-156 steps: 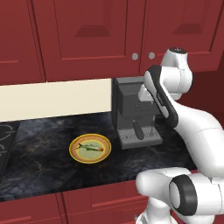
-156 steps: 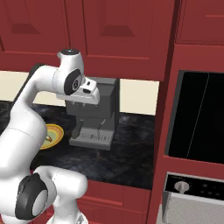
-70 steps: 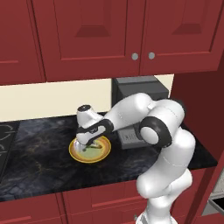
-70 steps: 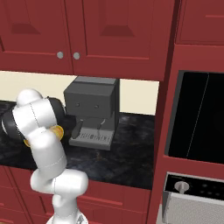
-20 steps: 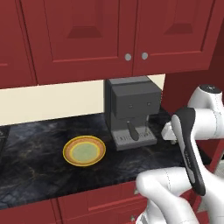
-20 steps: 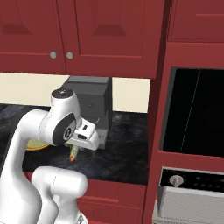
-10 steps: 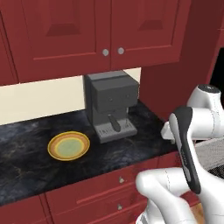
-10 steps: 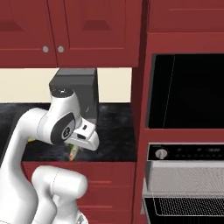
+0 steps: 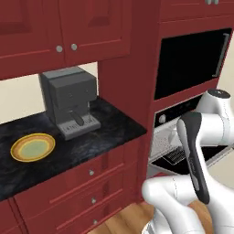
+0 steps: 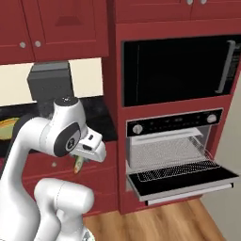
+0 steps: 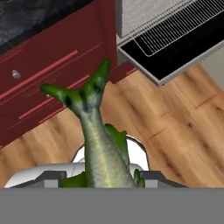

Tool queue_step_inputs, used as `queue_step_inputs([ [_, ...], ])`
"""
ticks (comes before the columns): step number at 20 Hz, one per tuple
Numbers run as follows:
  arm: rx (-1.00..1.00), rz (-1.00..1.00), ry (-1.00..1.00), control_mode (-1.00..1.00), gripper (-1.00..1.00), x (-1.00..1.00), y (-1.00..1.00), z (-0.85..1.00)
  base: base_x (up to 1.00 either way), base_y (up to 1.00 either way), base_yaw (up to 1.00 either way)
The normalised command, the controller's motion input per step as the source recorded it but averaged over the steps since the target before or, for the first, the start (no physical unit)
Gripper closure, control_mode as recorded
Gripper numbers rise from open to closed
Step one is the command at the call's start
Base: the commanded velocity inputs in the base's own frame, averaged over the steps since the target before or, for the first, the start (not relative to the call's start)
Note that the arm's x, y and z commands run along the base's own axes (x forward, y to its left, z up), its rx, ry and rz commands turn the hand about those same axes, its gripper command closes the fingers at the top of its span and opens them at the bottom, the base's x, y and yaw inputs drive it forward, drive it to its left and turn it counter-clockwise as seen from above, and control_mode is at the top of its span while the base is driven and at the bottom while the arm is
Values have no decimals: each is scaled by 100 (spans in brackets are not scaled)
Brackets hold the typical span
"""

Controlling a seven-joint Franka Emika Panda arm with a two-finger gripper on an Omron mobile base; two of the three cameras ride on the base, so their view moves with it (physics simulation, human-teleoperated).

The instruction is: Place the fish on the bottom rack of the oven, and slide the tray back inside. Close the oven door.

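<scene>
Fish [image 11: 100, 144] sits gripped between the closed jaws of the gripper [image 10: 84, 157], tail pointing away, held over open wood floor [image 11: 183, 131] in front of the red drawers [image 11: 48, 70]. One oven [image 10: 172, 141] stands to the right, its door [image 10: 186, 181] dropped flat and one wire rack [image 10: 172, 167] pulled out over it. One yellow plate [image 9: 33, 147] lies on the counter [image 9: 105, 132].

Fish [image 11: 98, 144] – silvery grey-green body, bright green tail w/ dark spots. Plate [image 9: 32, 147] yellow, orange rim. Cabinets [image 9: 59, 27] deep red; counter [image 9: 96, 137] black marbled. Oven door [image 10: 188, 181] dark glass, grey frame – rack [image 10: 167, 153] silver wire grid.
</scene>
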Motion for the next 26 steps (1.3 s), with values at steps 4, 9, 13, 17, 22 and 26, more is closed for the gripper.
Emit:
queue_step_inputs([
  [4,0,0,0,100,100,0,0,0,-2,0,-56],
  [9,0,0,0,100,100,0,0,0,20,0,-54],
  [13,0,0,0,100,100,0,0,0,23,13,-54],
  [17,0,0,0,100,100,0,0,0,19,50,-51],
  [22,0,0,0,100,100,0,0,0,13,83,-49],
  [26,0,0,0,100,100,0,0,0,8,95,-45],
])
